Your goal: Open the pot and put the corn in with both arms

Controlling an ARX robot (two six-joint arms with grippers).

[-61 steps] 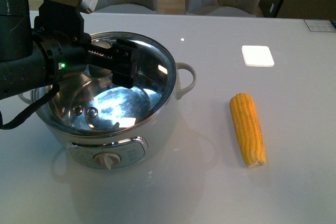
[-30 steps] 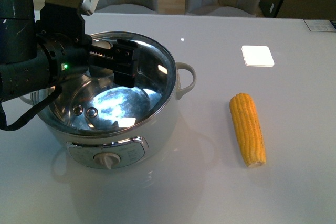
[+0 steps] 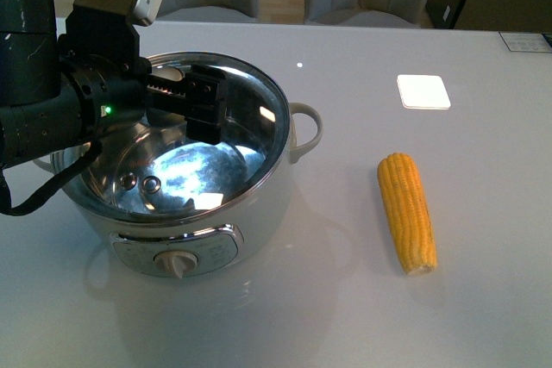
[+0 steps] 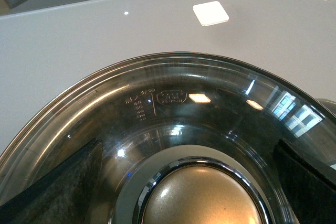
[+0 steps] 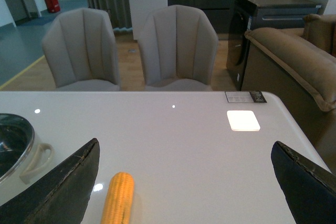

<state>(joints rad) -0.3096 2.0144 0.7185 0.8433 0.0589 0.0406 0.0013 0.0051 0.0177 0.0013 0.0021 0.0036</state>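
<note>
My left end effector [image 3: 205,108] sits spread around the lid knob [image 4: 202,198], I think; right end effector [image 5: 185,144] gapes too. Off-centre squeeze and the glass lid [image 4: 157,103] slips.

- Left arm [image 3: 52,118]: black, reaches in from the left side, forearm roughly level, green indicator lit at the wrist.
- Left gripper [image 3: 209,105]: angled downward, fingers [image 4: 58,182] spread wide apart.
- Right gripper [image 5: 184,182]: aimed forward, fingers [image 5: 63,187] spread wide apart.
</note>
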